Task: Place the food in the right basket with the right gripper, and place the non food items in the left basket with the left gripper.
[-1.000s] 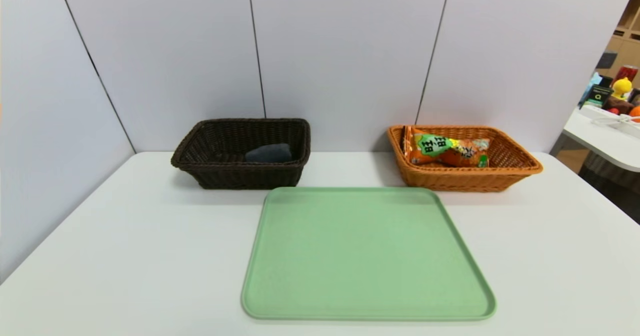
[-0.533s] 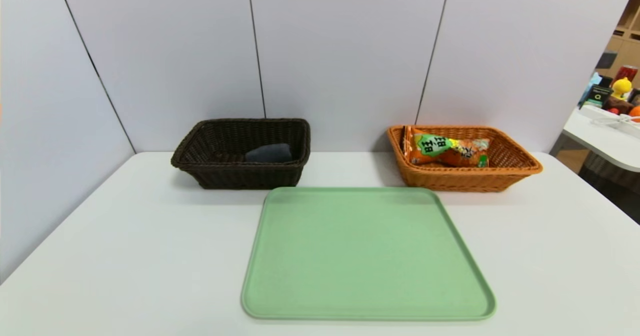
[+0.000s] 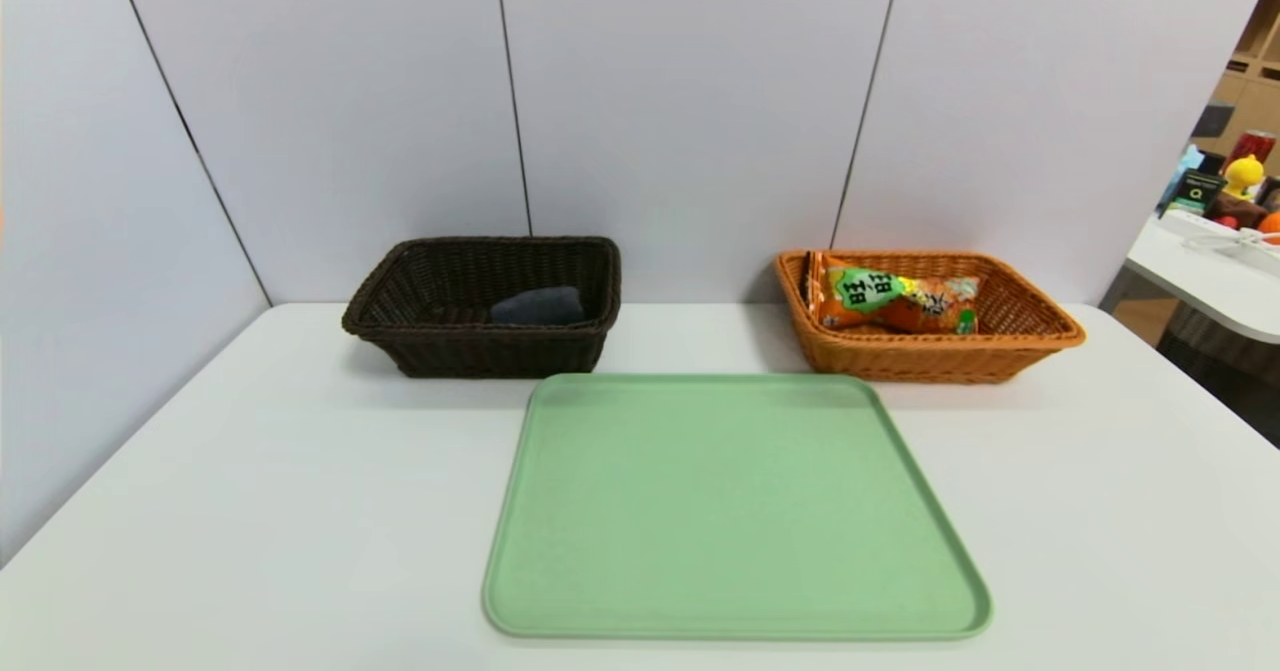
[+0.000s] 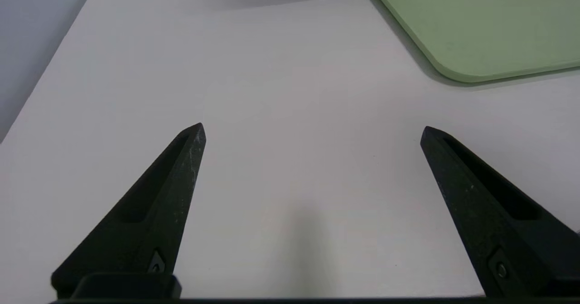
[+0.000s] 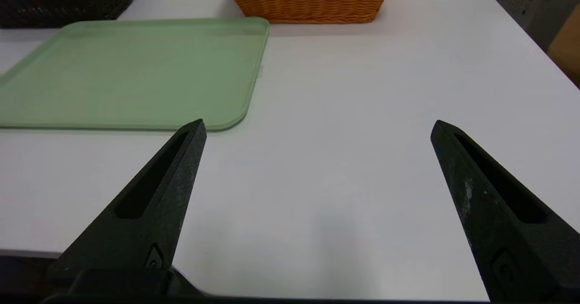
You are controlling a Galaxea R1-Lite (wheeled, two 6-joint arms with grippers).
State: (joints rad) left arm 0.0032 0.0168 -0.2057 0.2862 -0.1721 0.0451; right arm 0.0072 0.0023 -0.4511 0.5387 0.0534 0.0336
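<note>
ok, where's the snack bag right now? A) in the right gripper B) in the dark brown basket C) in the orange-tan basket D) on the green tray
C: the orange snack bag lies inside the orange-tan basket, with nothing showing on the green tray.

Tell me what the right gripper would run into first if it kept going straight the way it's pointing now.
Probably nothing soon. The right gripper, jaws wide open and empty, points out over bare white table. The green tray lies off to one side, and the orange basket sits farther ahead, roughly in line; depth is hard to judge.
</note>
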